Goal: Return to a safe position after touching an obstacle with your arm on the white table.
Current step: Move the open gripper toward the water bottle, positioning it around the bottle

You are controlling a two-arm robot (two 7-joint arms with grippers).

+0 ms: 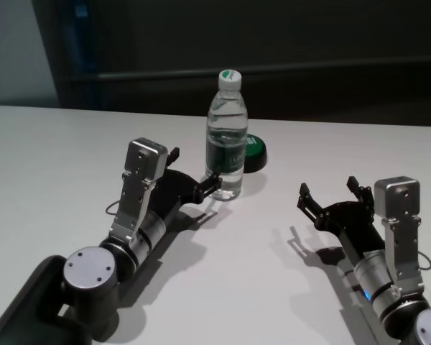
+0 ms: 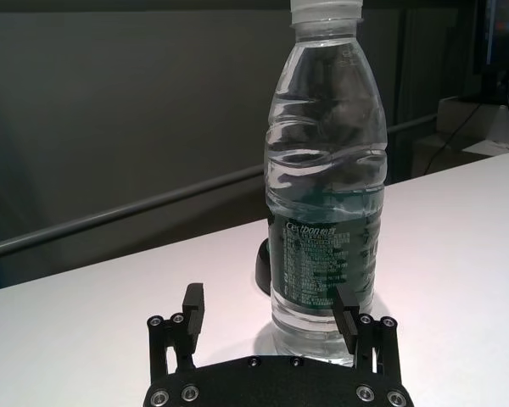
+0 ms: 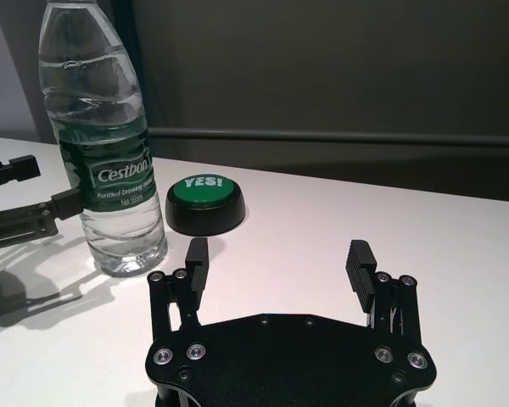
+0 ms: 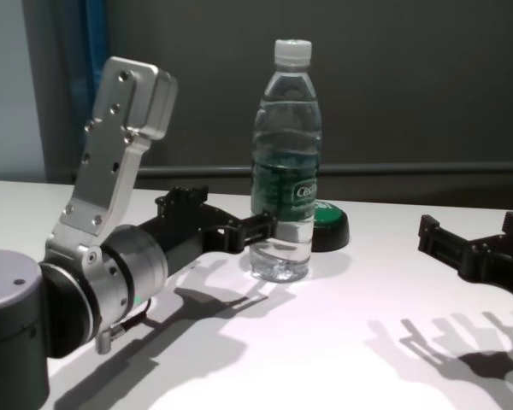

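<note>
The obstacle, a clear water bottle [image 1: 225, 136] with a white cap and green label, stands upright on the white table [image 1: 72, 158] at mid-back. My left gripper [image 1: 194, 169] is open and low over the table, just left of the bottle. One of its fingertips [image 4: 262, 224] rests against the bottle's lower side. The left wrist view shows the bottle [image 2: 327, 212] in front of that finger, outside the gap of the left gripper [image 2: 270, 315]. My right gripper [image 1: 329, 188] is open and empty to the right, apart from the bottle [image 3: 102, 144].
A low green button [image 1: 254, 149] on a black base sits just behind and right of the bottle; it also shows in the right wrist view [image 3: 205, 202]. A dark wall with a rail runs behind the table's far edge.
</note>
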